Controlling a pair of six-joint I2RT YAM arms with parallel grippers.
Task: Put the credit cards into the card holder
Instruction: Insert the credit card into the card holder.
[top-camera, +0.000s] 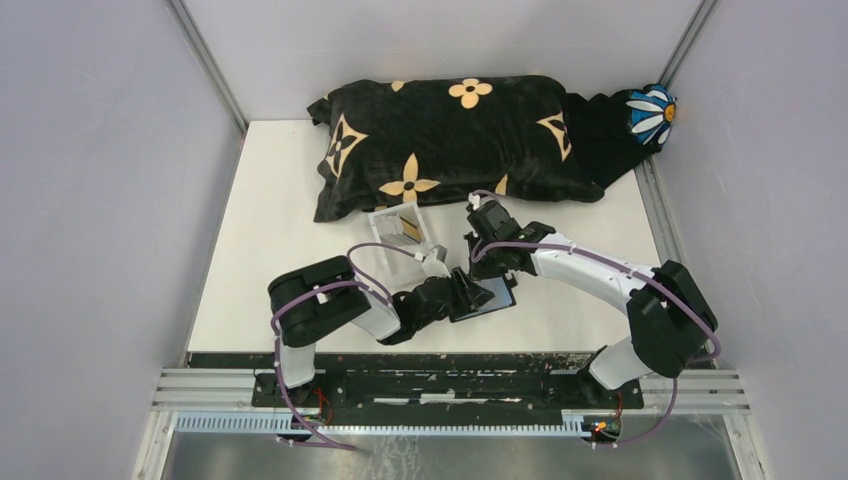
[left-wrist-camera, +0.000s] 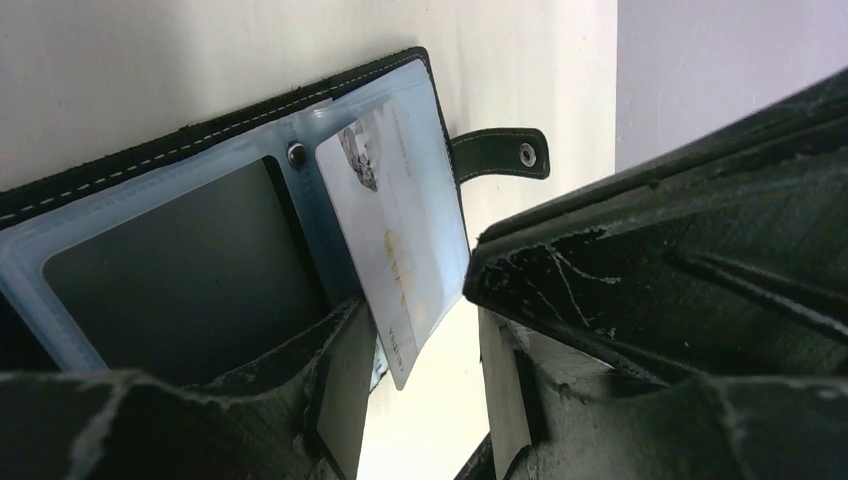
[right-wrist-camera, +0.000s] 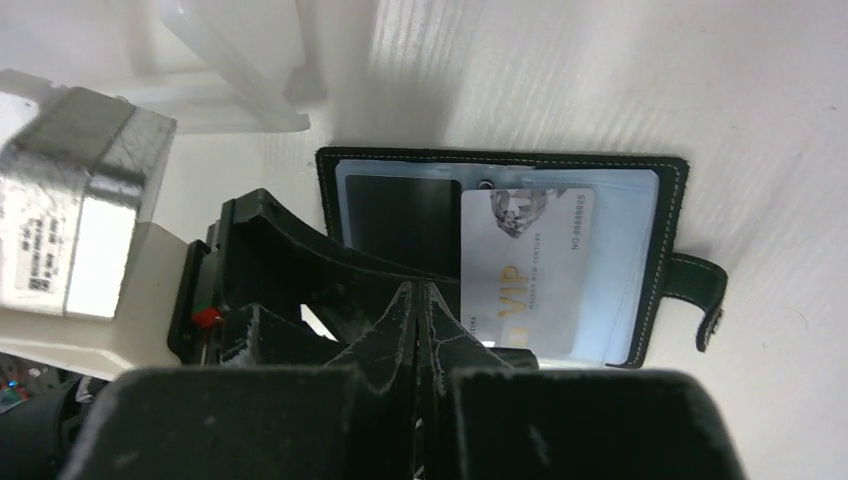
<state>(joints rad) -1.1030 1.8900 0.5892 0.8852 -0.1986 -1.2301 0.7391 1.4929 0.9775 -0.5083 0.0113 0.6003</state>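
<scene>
1. Card holder (right-wrist-camera: 665, 240): lies open and flat on the white table (top-camera: 280, 240), near the front edge, between the two wrists. Its pale blue sleeves (left-wrist-camera: 60, 260) face up. The closing strap (right-wrist-camera: 700, 285) sticks out sideways with its snap showing.
2. Silver card (right-wrist-camera: 525, 270): gold "VIP" lettering and a diamond print. It lies on the blue sleeve of the half nearest the strap, and one short end overhangs the holder's edge. Whether the other end sits inside a slot, cannot tell.
3. The other half of the holder shows a dark rounded rectangle behind its sleeve. Card or lining, cannot tell.
4. Left gripper (left-wrist-camera: 425, 400): jaws partly apart. The overhanging end of the silver card sits between them, close against one pad (left-wrist-camera: 345, 395). Bare table shows between the card and the other pad, so the jaws are not closed on the card.
5. Right gripper (right-wrist-camera: 420, 300): fingers pressed together with nothing between them. The tips are over the near edge of the holder, beside the silver card. Contact with the holder: cannot tell.
6. Clear box (top-camera: 395, 240): just beyond the left wrist, with a gold-tan card (top-camera: 410, 226) leaning inside it.
7. Black pillow (top-camera: 450, 140) with tan flower pattern lies across the far side of the table, well apart from the holder.
</scene>
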